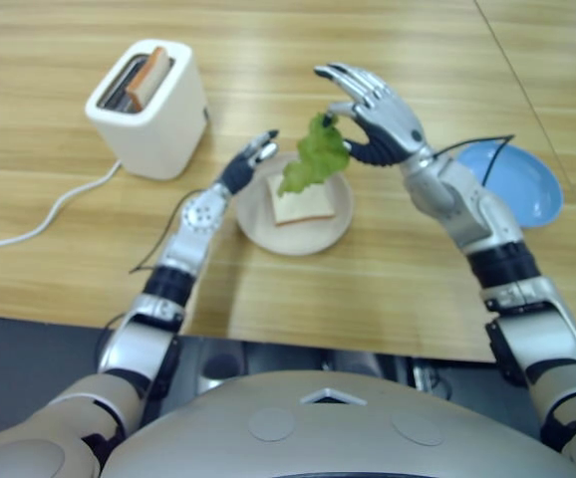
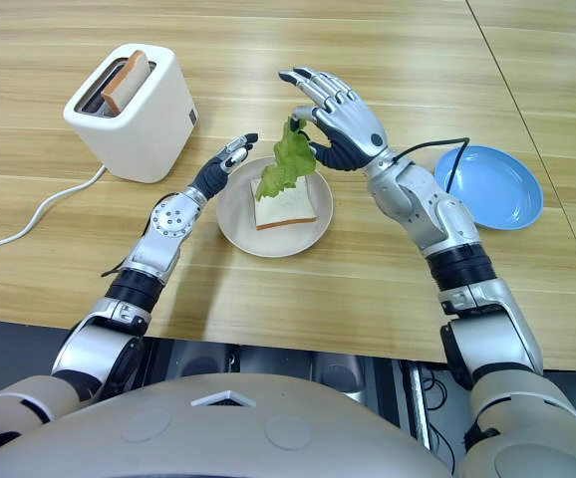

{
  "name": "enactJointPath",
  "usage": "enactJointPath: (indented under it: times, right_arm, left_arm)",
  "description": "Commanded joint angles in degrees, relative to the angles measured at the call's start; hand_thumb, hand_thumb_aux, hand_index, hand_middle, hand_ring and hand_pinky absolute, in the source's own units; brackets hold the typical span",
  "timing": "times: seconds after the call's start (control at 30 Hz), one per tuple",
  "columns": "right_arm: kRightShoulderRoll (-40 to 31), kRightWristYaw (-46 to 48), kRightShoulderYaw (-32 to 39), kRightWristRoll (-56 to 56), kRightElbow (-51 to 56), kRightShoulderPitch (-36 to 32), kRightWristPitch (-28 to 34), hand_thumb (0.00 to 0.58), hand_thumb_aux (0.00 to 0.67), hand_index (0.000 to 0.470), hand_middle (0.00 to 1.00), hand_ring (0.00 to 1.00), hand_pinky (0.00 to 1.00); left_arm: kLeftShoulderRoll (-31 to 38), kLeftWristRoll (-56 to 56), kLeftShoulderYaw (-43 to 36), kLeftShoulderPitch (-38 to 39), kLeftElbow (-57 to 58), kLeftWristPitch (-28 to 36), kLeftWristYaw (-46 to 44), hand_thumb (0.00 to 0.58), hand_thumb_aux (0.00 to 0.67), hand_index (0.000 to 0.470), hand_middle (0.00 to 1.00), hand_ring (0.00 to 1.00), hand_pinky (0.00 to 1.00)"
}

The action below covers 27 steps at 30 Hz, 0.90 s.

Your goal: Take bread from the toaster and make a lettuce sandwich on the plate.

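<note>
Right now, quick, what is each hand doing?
Left hand: open, holding nothing, beside the plate.
Right hand: pinching the lettuce, above the bread.

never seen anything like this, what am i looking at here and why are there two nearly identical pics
Both pictures come from a stereo camera on a humanoid robot's head, looking down at a wooden table. Its two eyes sit slightly apart, so the views nearly match. The metal arms are the robot's own.

Its right hand pinches a lettuce leaf and dangles it over a bread slice lying on a beige plate. Its left hand is beside the plate's left edge and holds nothing.

Further left stands a white toaster with a second slice poking out of the top. Its cord trails off to the left. A blue dish lies to the right.
</note>
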Motion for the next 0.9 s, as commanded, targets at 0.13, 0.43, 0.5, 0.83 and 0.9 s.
enactJointPath:
  times: [0.13,0.43,0.5,0.83,0.9]
  right_arm:
    - [4.91,0.30,3.32,1.00,9.09,-5.38,-2.67,0.580,0.670,0.460,0.00,0.00,0.00]
    - [10.37,-2.31,6.33,-0.20,19.81,-12.38,-4.40,0.580,0.670,0.460,0.00,0.00,0.00]
    - [10.84,-2.70,6.72,-0.02,20.96,-12.74,-4.60,0.580,0.670,0.460,0.00,0.00,0.00]
    - [7.64,-5.59,6.73,0.49,32.78,-8.81,-6.29,0.580,0.670,0.460,0.00,0.00,0.00]
    - [6.36,-5.97,7.00,0.09,33.24,-7.40,-6.48,0.580,0.670,0.460,0.00,0.00,0.00]
  left_arm:
    - [-0.21,0.31,0.89,-2.22,7.04,-0.58,2.29,0.000,0.000,0.000,0.00,0.00,0.00]
    - [-0.33,-1.76,6.11,-6.20,15.74,0.77,8.45,0.000,0.000,0.000,0.00,0.00,0.00]
    - [-0.26,-2.29,6.93,-6.57,16.83,0.71,8.79,0.000,0.000,0.000,0.00,0.00,0.00]
    - [-0.56,-2.15,6.19,-5.81,16.06,0.28,8.15,0.000,0.000,0.000,0.00,0.00,0.00]
    - [-0.64,-2.04,6.03,-5.71,15.87,0.32,8.07,0.000,0.000,0.000,0.00,0.00,0.00]
